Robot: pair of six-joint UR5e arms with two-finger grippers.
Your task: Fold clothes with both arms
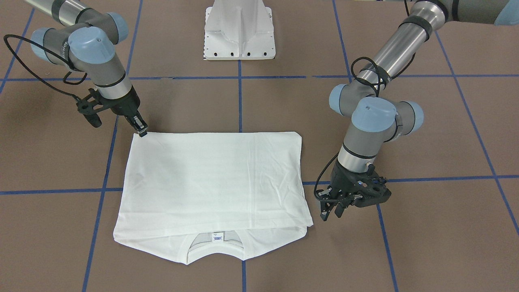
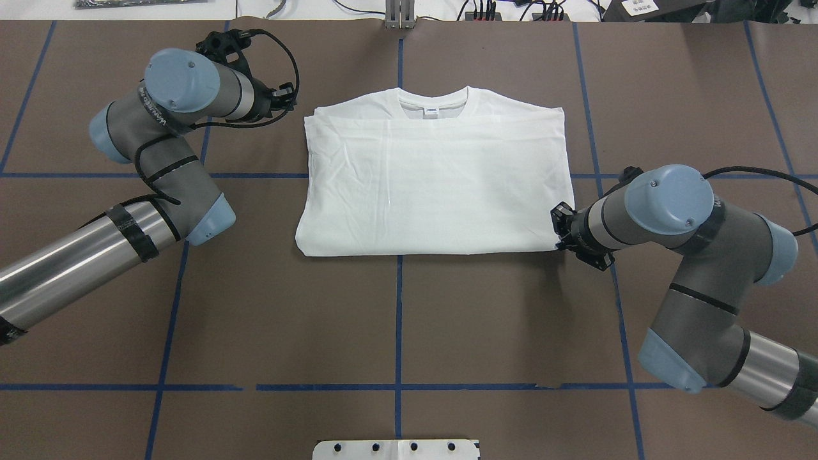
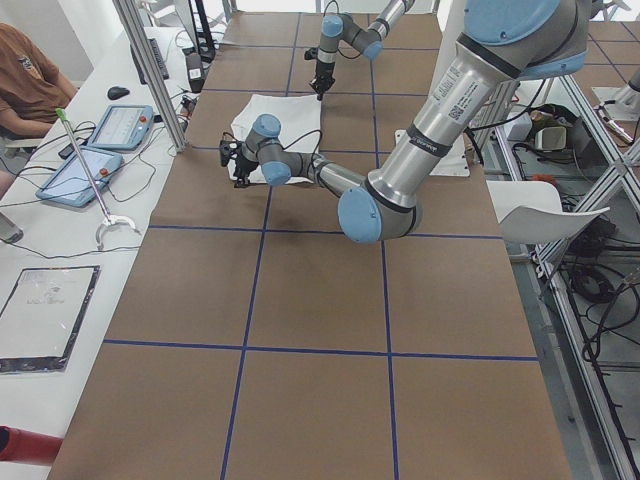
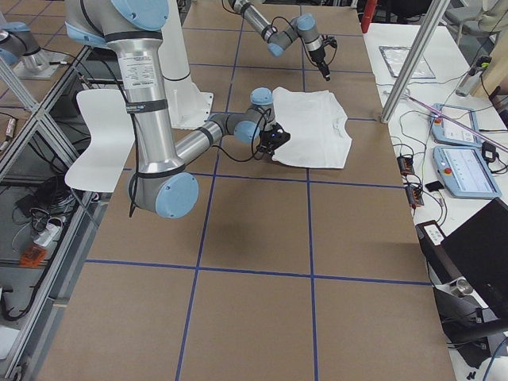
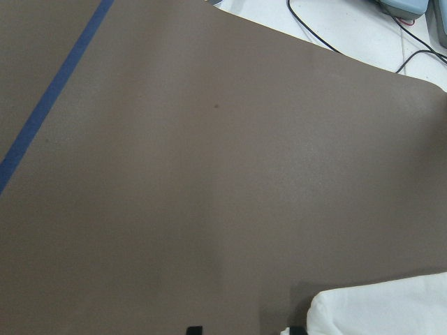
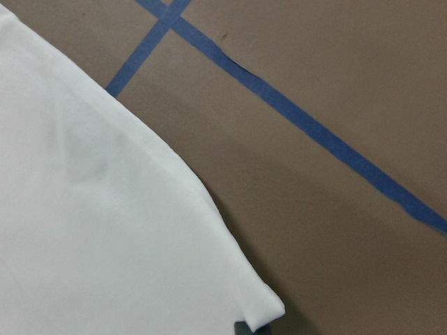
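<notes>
The white T-shirt (image 1: pixel 211 182) lies folded in a flat rectangle on the brown table, plain side up, with its collar (image 1: pixel 217 248) and label facing away from the robot. It also shows in the overhead view (image 2: pixel 434 185). My left gripper (image 1: pixel 331 211) is open and empty, just off the shirt's collar-side corner, which shows in the left wrist view (image 5: pixel 384 310). My right gripper (image 1: pixel 141 130) sits at the opposite, robot-side corner, fingers close together on the corner's edge (image 6: pixel 265 310). No black text is in view on the shirt's plain side.
The white pedestal base (image 1: pixel 239 32) stands at the robot's edge of the table. Blue tape lines (image 2: pixel 399 319) grid the brown surface. A desk with tablets (image 3: pixel 100 150) and a seated person (image 3: pixel 25 80) lies beyond the far table edge.
</notes>
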